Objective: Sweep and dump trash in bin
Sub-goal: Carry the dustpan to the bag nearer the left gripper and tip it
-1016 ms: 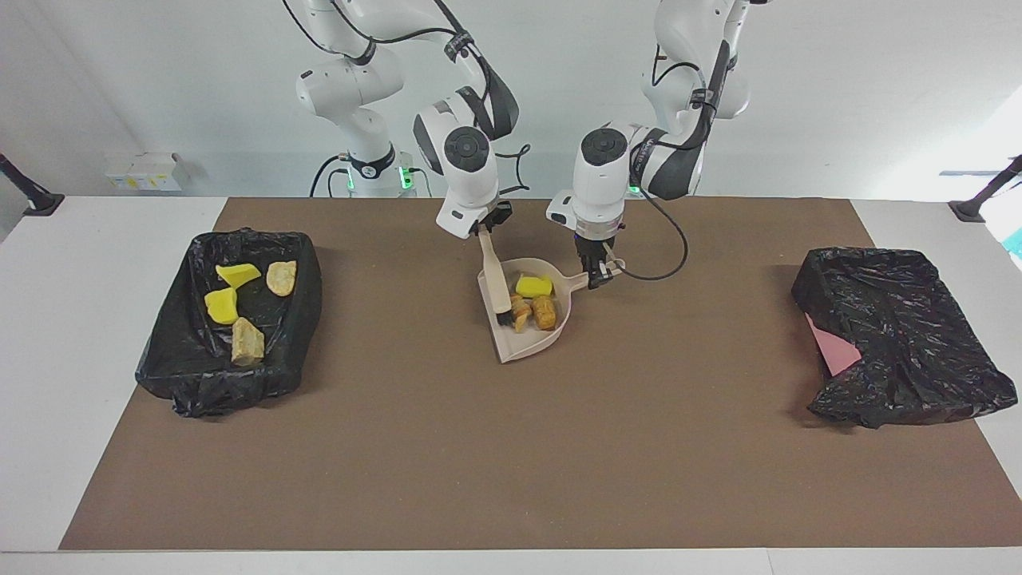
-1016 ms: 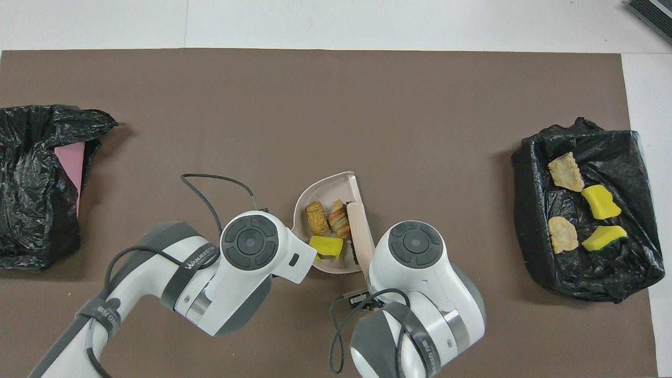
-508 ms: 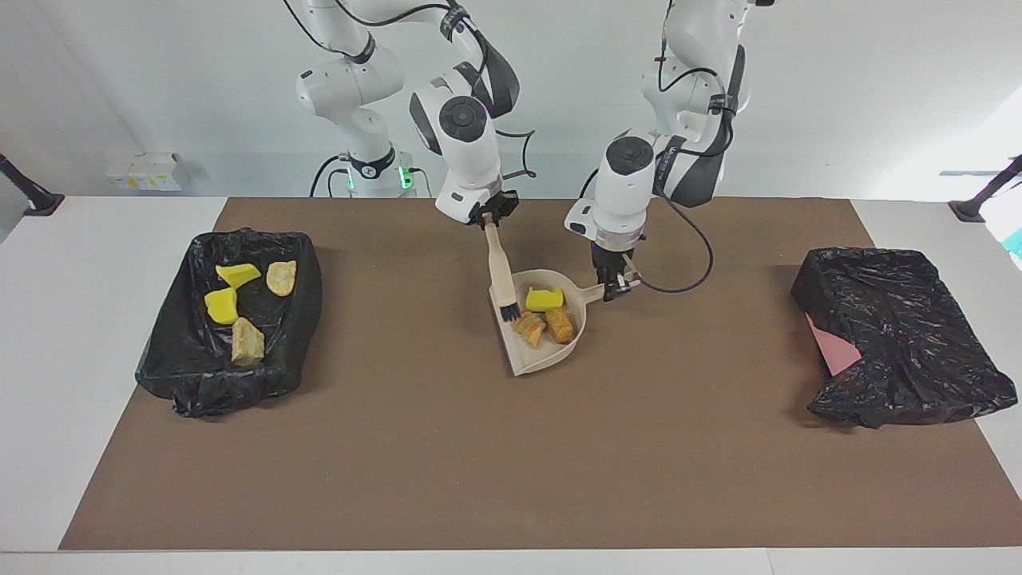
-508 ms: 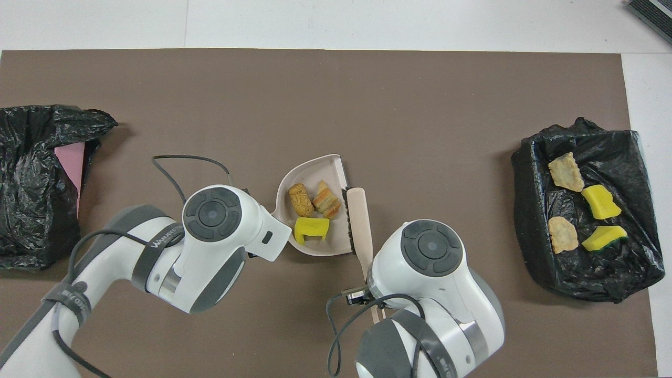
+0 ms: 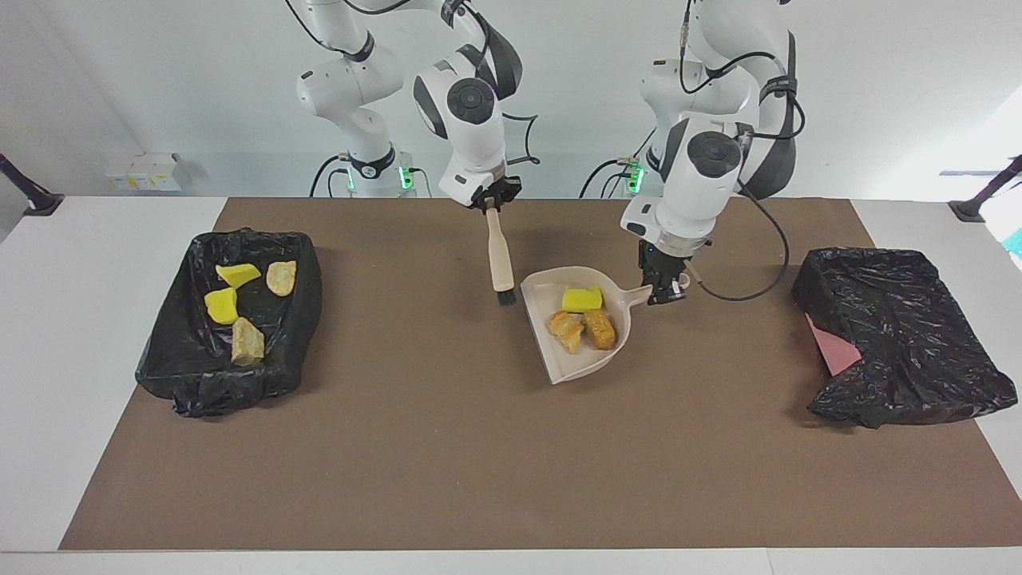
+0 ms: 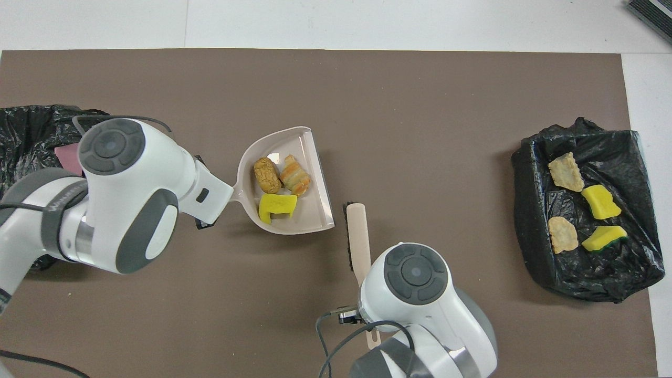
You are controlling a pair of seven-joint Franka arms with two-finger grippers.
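Brown matting covers the table. Three trash scraps lie in the dustpan, raised over the mat's middle; the left gripper pinches its handle. Beside it, the right gripper clamps a brush, bristles down. Four more scraps sit in the bin at the right arm's end; another bin sits at the left arm's end.

In the overhead view, the left arm hides its end effector and part of the black-lined bin.
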